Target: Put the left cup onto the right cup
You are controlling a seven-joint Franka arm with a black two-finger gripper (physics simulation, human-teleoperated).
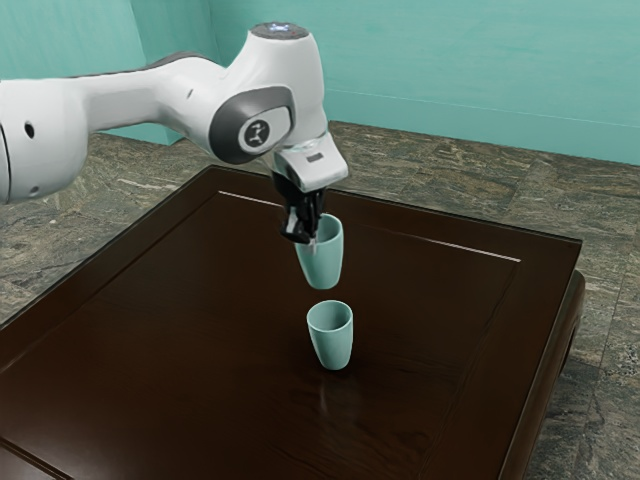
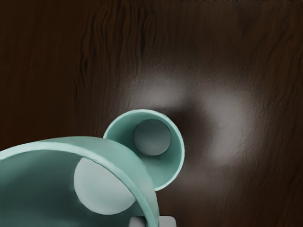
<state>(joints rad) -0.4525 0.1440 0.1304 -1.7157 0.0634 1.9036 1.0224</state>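
A teal cup (image 1: pixel 322 255) hangs in the air above the table, with my gripper (image 1: pixel 301 228) shut on its rim. It is held upright, slightly tilted. A second teal cup (image 1: pixel 330 335) stands upright on the dark wooden table (image 1: pixel 150 330), just below the held one and a little toward the exterior view's right. In the wrist view the held cup (image 2: pixel 57 184) is large and close under my hand. The standing cup (image 2: pixel 151 142) shows beyond its rim, open mouth up.
The table has a raised rim (image 1: pixel 545 340) all round. A stone-patterned floor (image 1: pixel 480 180) and a teal wall (image 1: pixel 480 60) lie behind it.
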